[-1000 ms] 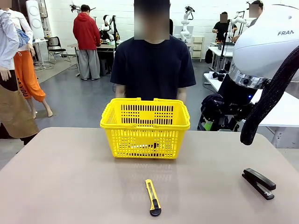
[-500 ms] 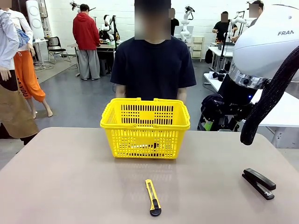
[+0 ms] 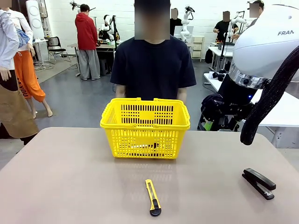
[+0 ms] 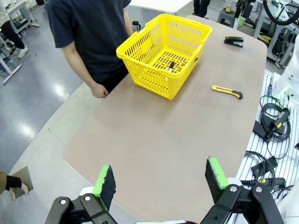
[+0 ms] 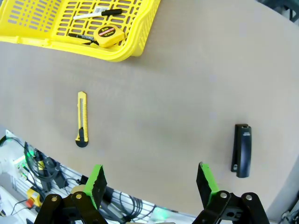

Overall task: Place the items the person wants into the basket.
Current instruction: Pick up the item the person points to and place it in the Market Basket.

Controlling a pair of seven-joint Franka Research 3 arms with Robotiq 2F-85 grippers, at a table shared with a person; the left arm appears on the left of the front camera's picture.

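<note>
Overhead, the right wrist camera looks down on the tan table (image 5: 187, 84), and the right gripper (image 5: 152, 184) hangs above it with its green-padded jaws spread wide and nothing between them. At about 11 o'clock from that gripper the yellow shopping basket (image 5: 126, 44) sits on the table, and on its floor lie a white marker with a black cap (image 5: 96, 14), a round yellow-and-black tape measure (image 5: 108, 36) and a slim black pen (image 5: 81, 36) touching the tape measure's side. A yellow utility knife (image 5: 81, 119) lies on the bare table at 10 o'clock from the gripper, well apart from the basket, and a black stapler (image 5: 242, 150) lies at 2 o'clock.

From its own wrist camera the left gripper (image 4: 161, 179) is likewise fully open and empty, high over the near table edge, with the basket at 12 o'clock. The person in the navy T-shirt (image 3: 153, 65) stands at the far side just behind the basket, one hand (image 4: 99, 90) resting by the table edge, apart from the basket's rim.
</note>
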